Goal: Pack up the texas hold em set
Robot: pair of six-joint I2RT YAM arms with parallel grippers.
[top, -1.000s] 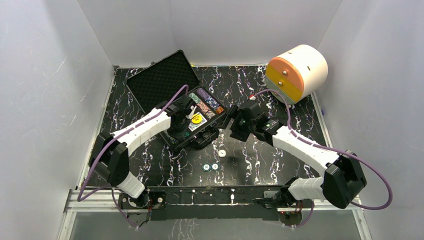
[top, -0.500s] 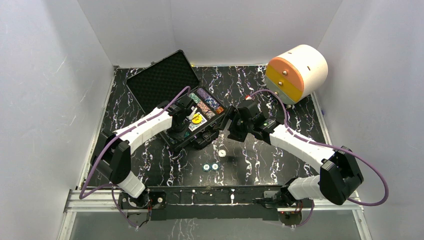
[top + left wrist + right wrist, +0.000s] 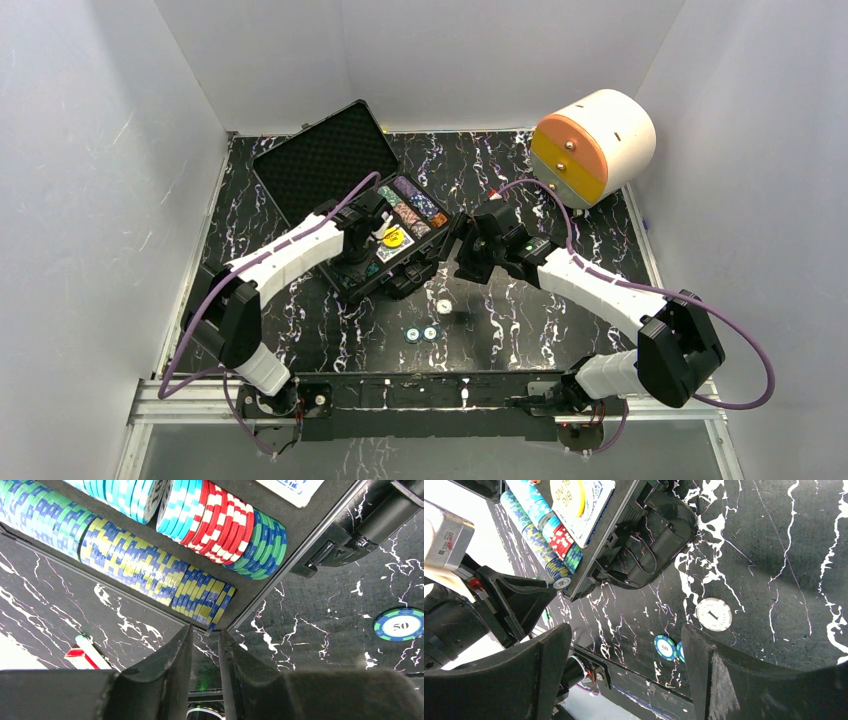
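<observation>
The black case (image 3: 390, 272) sits open around mid-frame in the top view, with its lid (image 3: 322, 158) tipped back toward the upper left. Inside are rows of poker chips (image 3: 150, 565) standing on edge in the foam slots, plus a yellow button (image 3: 568, 495) lying on a card deck (image 3: 596, 507).

Loose on the marble table (image 3: 500, 330) below the case are a white chip (image 3: 714, 614), a green-blue 50 chip (image 3: 664, 647) and another chip (image 3: 680, 651) half hidden behind a finger.

The left gripper (image 3: 202, 642) hangs at the case's corner, jaws just a crack apart with nothing between them. The right gripper (image 3: 626, 630) is spread wide and empty, near the case handle (image 3: 659, 535).

The deck's print is cut off at the frame edge, so I can't read it.
</observation>
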